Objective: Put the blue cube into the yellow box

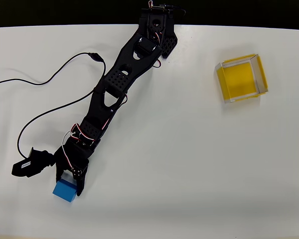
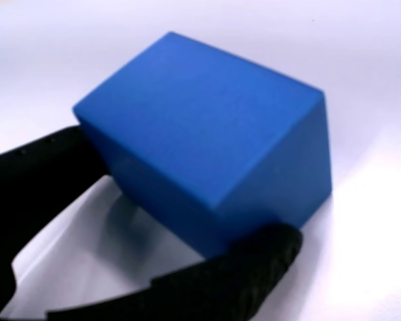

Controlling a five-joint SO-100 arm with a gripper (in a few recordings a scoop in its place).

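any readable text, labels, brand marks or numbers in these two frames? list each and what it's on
None readable.
The blue cube has plain faces, no markings.
The yellow box shows no print.
A pale patch on the arm's side module in the overhead view could be a label, but it is too small to read.

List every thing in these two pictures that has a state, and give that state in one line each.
blue cube: on the table, between the gripper's fingers, not lifted.
gripper: fingers touching the cube on two sides, closed around it.
yellow box: open-topped, empty, upright, far from the cube.
cable: loose on the table.
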